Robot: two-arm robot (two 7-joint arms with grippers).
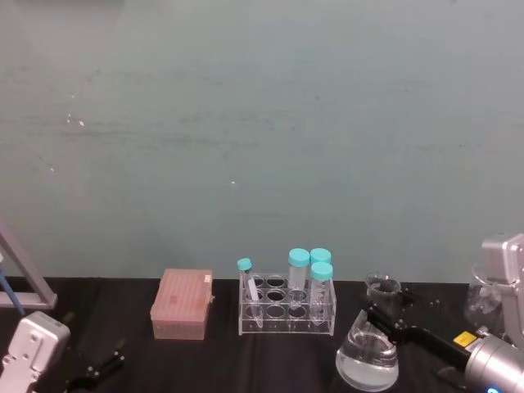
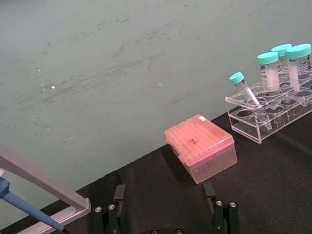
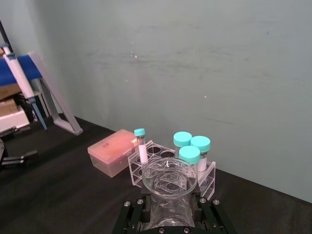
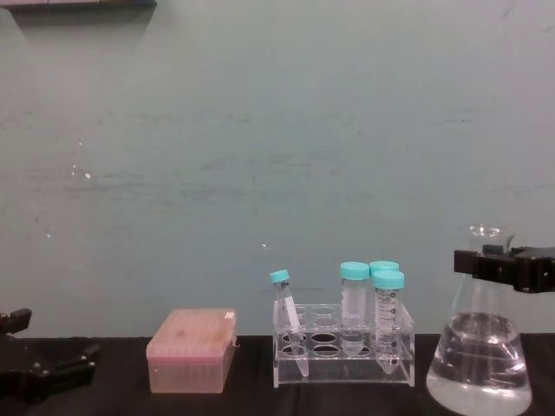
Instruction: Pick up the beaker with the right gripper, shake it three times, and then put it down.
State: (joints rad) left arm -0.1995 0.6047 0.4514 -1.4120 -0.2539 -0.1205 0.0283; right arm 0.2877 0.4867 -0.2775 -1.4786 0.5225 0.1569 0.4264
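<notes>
Plainly gripping the beaker (image 1: 368,354) by its neck with the right gripper (image 1: 385,315), reaching in from the lower right of the head view. Black fingers (image 4: 473,263) closed on the glass from both sides, just under the flared rim.

Upright in the chest view, at the far right: long axis vertical, rim up, wide base down. Roughly half full of clear liquid. Cannot tell whether the base rests on the black table (image 1: 246,360) or hangs just above it.

Placed right of the rack (image 1: 286,318), near it but apart, and closer to the robot. From the right wrist, looking down into the open mouth, with the rack just behind it.

In the rack, 4 teal-capped tubes (image 4: 388,312): 1 thin one leaning left at the left end, 3 wider ones upright at the right end. Left of the rack and apart from it, a pink box (image 1: 182,304) with its lid shut. Farther left, a grey stand (image 3: 58,105) with a pipette (image 3: 19,78) hung on it.

At the near left, low by the table, the left gripper (image 1: 94,368), idle, fingers spread wide with nothing between them.

As for writing: printed scale lines on the wider tubes, too small to read. A yellow label (image 1: 464,338) on the right arm, unreadable. A small dark mark on the box lid, also unreadable.
</notes>
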